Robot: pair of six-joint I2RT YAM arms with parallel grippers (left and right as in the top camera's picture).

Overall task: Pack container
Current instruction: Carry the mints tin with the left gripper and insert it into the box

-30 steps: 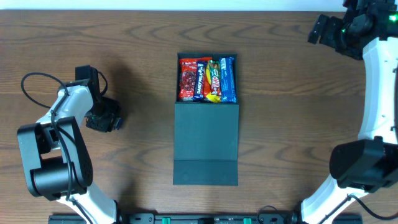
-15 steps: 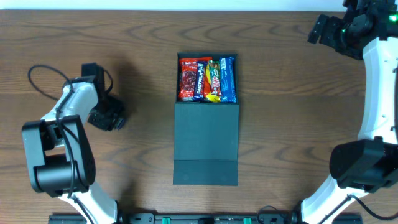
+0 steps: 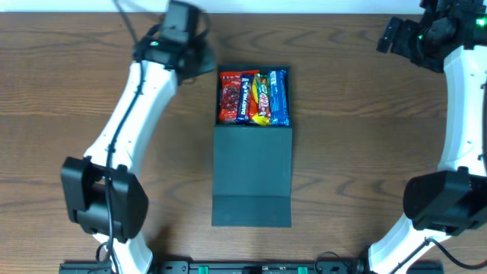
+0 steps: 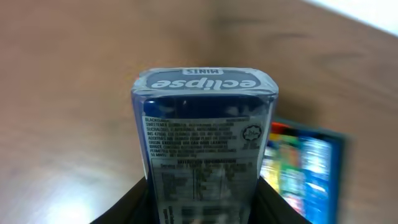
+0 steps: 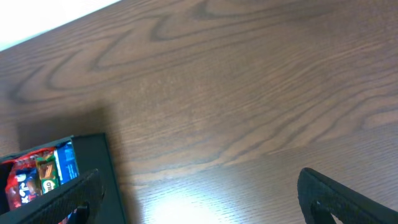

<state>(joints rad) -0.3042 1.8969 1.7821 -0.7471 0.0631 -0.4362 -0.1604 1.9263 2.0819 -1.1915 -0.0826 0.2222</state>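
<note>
Holds an Eclipse mints tin (image 4: pixel 204 124) in the left gripper (image 4: pixel 199 206), clenched on the tin's lower part between two dark fingers (image 4: pixel 124 208), with the printed cap end pointing away from the wrist. Sits at the far side of the table (image 3: pixel 342 152), just left of the far-left corner of the container (image 3: pixel 253 152); well above the wood. Finds the container in the middle of the table, open, with its lid (image 3: pixel 253 190) laid flat toward the near edge. Shows snack packets (image 3: pixel 255 97) packed side by side in the far part: red at the left, blue and yellow in the middle, blue at the right. Carries nothing in the right gripper (image 5: pixel 205 208): fingers spread wide over bare wood at the far right, well apart from the container.
</note>
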